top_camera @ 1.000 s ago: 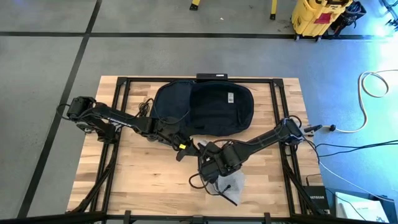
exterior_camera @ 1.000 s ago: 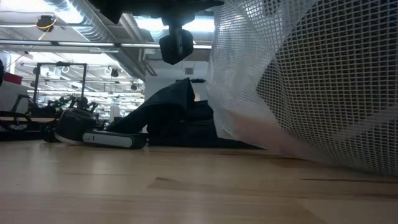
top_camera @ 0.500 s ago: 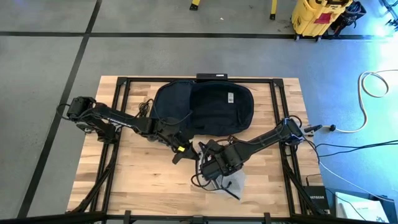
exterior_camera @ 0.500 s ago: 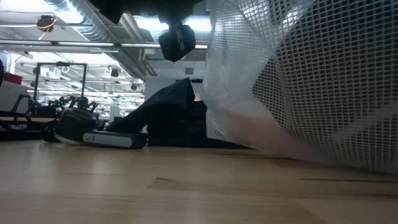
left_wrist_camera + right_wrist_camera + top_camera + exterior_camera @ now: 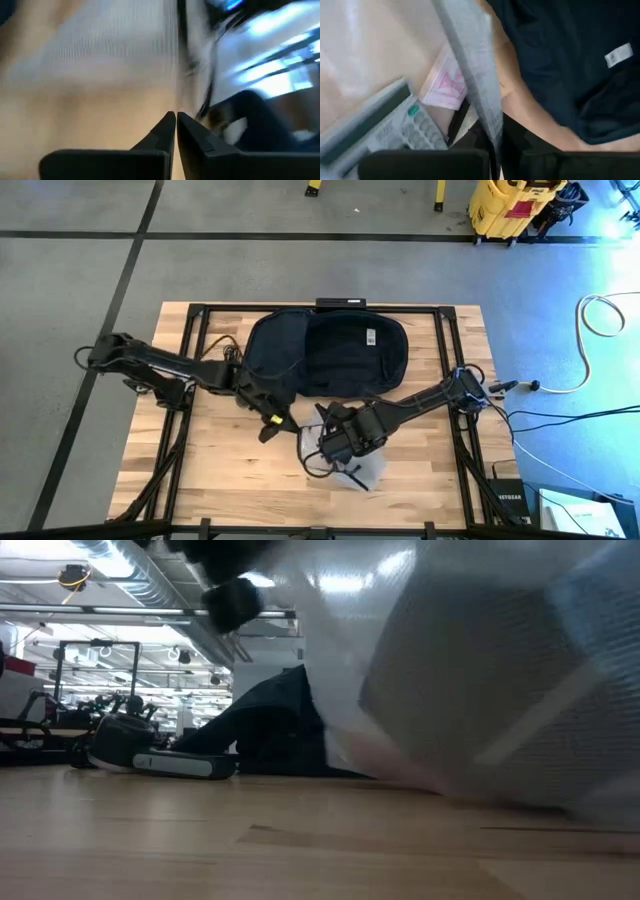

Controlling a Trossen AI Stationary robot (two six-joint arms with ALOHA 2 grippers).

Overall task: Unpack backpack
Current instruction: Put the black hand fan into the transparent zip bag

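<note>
**Bench inspection: right hand closed on mesh pouch, left hand shut and empty**

On the wooden bench, the backpack lies flat at the far side, its white label facing up. It sits just beyond both hands, and neither hand touches it. The low view shows it as a dark mound on the wood, behind the pouch.

The right hand is at the near middle of the bench, nearer than the backpack's edge. Its fingers are closed on a clear mesh pouch, which spreads out from the hand towards the near edge. The right wrist view shows a strip of the mesh running straight into the closed fingers. Beside that strip, inside the pouch, lie a calculator and a small pink-and-white packet, the packet just next to the calculator's keys. The backpack's fabric fills the frame on the other side of the strip. In the low view the pouch hangs large and blurred in front of the camera, its lower edge near the wood.

The left hand is just beside the right hand, on the side of its own arm's base, and near the backpack's closest edge. Its fingers are pressed together with nothing between them, over bare wood.
</note>
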